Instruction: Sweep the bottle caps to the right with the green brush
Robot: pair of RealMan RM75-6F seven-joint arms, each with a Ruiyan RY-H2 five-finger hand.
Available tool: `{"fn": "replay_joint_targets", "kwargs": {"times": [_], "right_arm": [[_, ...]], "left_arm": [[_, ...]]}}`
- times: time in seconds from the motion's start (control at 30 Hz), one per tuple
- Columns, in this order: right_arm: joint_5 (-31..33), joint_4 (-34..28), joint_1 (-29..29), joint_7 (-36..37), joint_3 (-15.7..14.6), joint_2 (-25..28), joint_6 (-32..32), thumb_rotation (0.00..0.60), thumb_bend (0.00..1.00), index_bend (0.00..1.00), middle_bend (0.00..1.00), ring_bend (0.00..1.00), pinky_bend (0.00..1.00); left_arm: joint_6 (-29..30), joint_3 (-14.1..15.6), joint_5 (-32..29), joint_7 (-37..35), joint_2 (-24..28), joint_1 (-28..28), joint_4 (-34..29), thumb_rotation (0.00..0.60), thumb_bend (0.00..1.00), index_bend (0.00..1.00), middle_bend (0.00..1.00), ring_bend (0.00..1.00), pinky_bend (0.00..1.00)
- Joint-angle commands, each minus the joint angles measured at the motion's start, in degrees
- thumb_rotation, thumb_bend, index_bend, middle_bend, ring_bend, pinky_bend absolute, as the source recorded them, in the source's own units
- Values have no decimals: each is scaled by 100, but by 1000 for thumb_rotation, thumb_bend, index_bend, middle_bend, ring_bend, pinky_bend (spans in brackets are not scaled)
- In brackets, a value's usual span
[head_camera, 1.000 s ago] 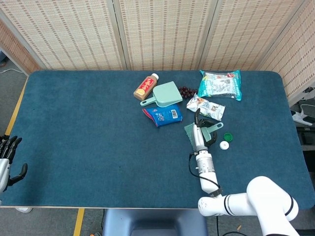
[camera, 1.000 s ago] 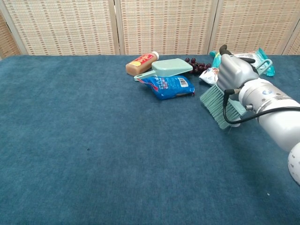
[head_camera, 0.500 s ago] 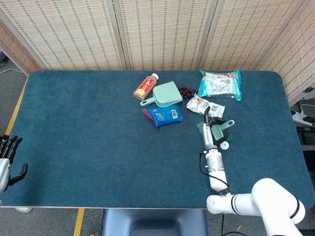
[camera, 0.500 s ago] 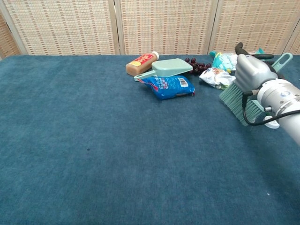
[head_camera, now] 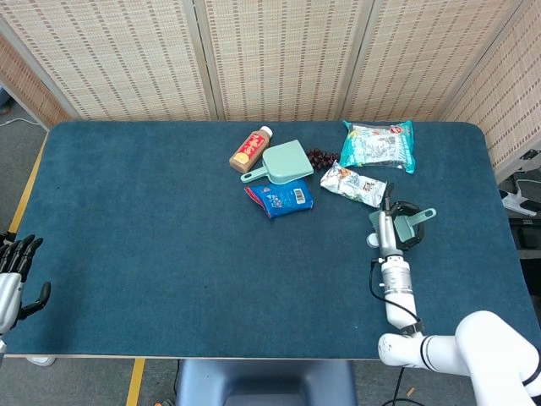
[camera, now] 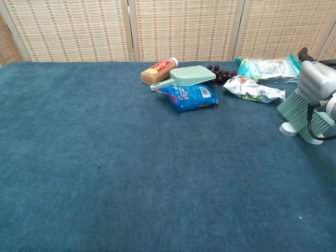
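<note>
My right hand (head_camera: 389,225) (camera: 315,81) grips the green brush (head_camera: 416,218) above the bristles (camera: 297,112), at the right of the table. The bristles point down onto the blue cloth. A white bottle cap (head_camera: 371,240) (camera: 288,128) lies just left of the bristles, touching or nearly touching them. Another pale piece (camera: 314,140) shows under the brush's near edge; I cannot tell what it is. No green cap is in view. My left hand (head_camera: 14,269) hangs off the table's left edge, fingers apart, holding nothing.
Behind the brush lie a crumpled snack bag (head_camera: 353,184) (camera: 252,88) and a larger bag (head_camera: 379,144). Further left are grapes (head_camera: 319,157), a green dustpan (head_camera: 284,163), a brown bottle (head_camera: 250,149) and a blue packet (head_camera: 280,198). The table's right edge (head_camera: 504,245) is close.
My right hand has carried the brush rightward across the cloth. The white cap now lies left of the bristles, and the green cap has gone out of sight.
</note>
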Motion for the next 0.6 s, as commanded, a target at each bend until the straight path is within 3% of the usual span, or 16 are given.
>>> {"fn": "replay_joint_targets", "kwargs": {"times": [0.03,0.13,0.23,0.33,0.6], "right_arm": [[-5,74,-109,87,-40,76,-62,600,405,951,820,480,71],[-45,135,-207,262,-40,153,-175,600,405,951,820,480,71],[-310,-49,-275,969,95,351,-376,600,405,951,820,480,71],[-606,-483,-370,1658,232,725,-332,600,405,951,820,481,71],[-833,-1355,-519,2269,364,1564,-174,600,406,952,820,481,71]], "left_arm": [[5,26,27,13,-16,16,23,600,454,0,0,0,12],[-33,9,12,94,-52,-21,-4,600,453,0,0,0,12],[-28,1,-3,162,-64,-25,-31,600,453,0,0,0,12],[-25,0,-11,200,-74,-25,-43,600,452,0,0,0,12],[-9,18,36,283,-76,-34,-105,600,453,0,0,0,12]]}}
